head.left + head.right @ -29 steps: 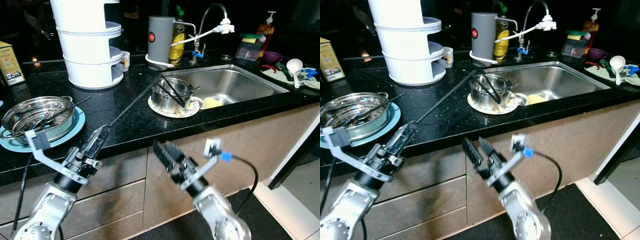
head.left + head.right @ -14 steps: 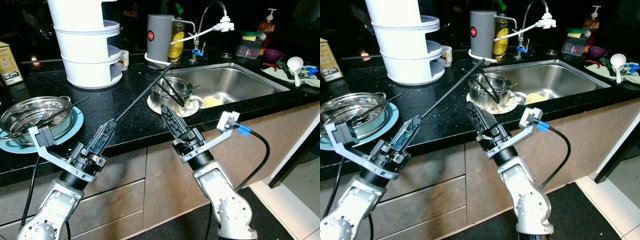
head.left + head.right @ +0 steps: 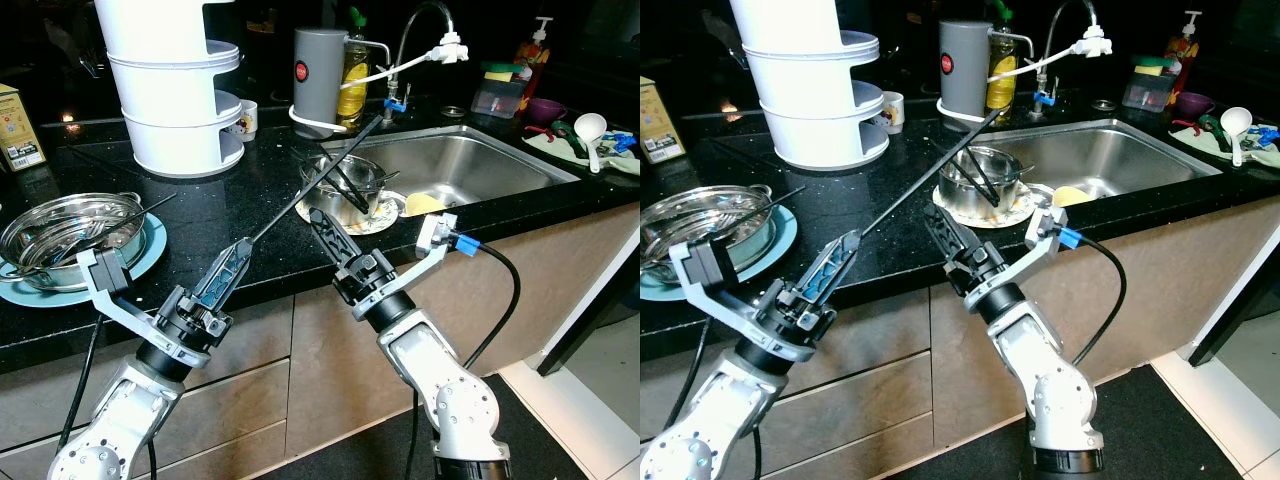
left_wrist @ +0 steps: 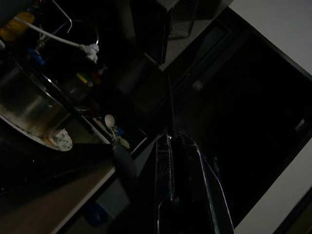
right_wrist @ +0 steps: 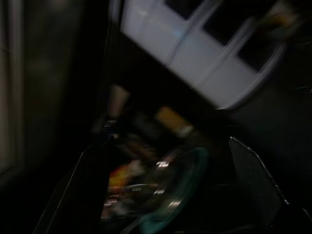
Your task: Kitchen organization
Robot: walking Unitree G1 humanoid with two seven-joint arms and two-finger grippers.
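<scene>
We see a dark, blurred frame, our right gripper's [image 5: 170, 195] 2 black fingers [image 5: 256, 180] spread at the sides, a white tiered rack [image 5: 204, 58] beyond, a teal plate's [image 5: 187, 187] rim, a shiny bowl [image 5: 146, 195] on it.

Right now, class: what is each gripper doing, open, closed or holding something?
Left gripper: closed on a long thin black rod.
Right gripper: open, holding nothing.

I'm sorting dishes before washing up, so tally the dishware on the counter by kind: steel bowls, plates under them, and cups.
Steel bowls: 2, one on the left and one by the sink
Plates: 2, a teal one and a white patterned one
Cups: 1, a small white cup
Total: 5
</scene>
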